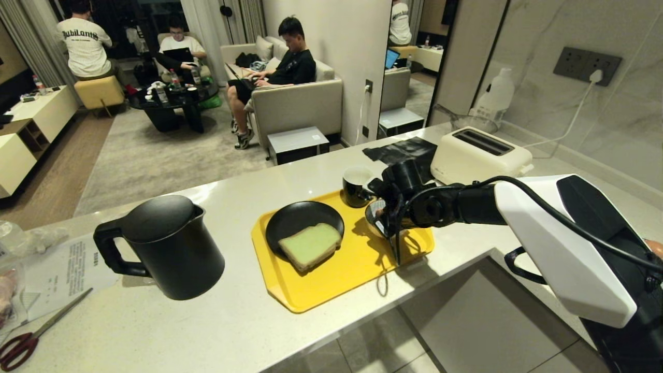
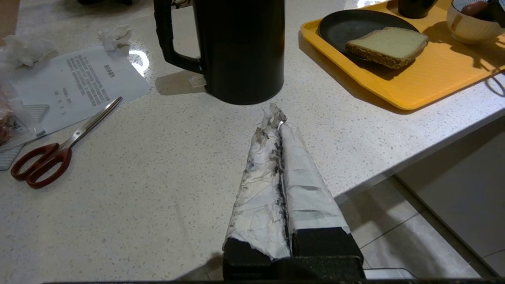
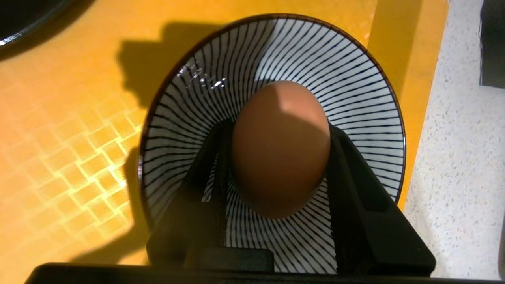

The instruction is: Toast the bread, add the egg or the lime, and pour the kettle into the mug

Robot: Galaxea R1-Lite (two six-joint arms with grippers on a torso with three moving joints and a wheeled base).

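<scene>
1. One egg (image 3: pixel 281 148) is clamped between the two black fingers of the right gripper (image 3: pixel 278 165), one finger on each side, directly above the one striped bowl (image 3: pixel 355 90).
2. The bowl stands on the right part of the one yellow tray (image 1: pixel 336 280). In the head view the gripper hides most of the bowl, so I cannot tell if the egg touches its bottom.
3. One slice of bread (image 1: pixel 310 245), pale green on top with a brown crust, lies on the one black plate (image 1: pixel 295 217) on the same tray, partly over the plate's near rim.
4. One black mug (image 1: pixel 356 185) stands at the far edge of the tray, just beside the right gripper.
5. One black kettle (image 1: pixel 166 246), lid on, stands on the counter (image 1: pixel 217 331) left of the tray, apart from it.
6. One cream toaster (image 1: pixel 479 154) with two slots stands behind the tray on the right.
7. The left gripper (image 2: pixel 276 118) hangs at the near edge of the counter, its two wrapped fingers pressed together and holding nothing.
8. One pair of red scissors (image 2: pixel 55 152) and one printed sheet of paper (image 2: pixel 79 85) lie on the far left.
</scene>
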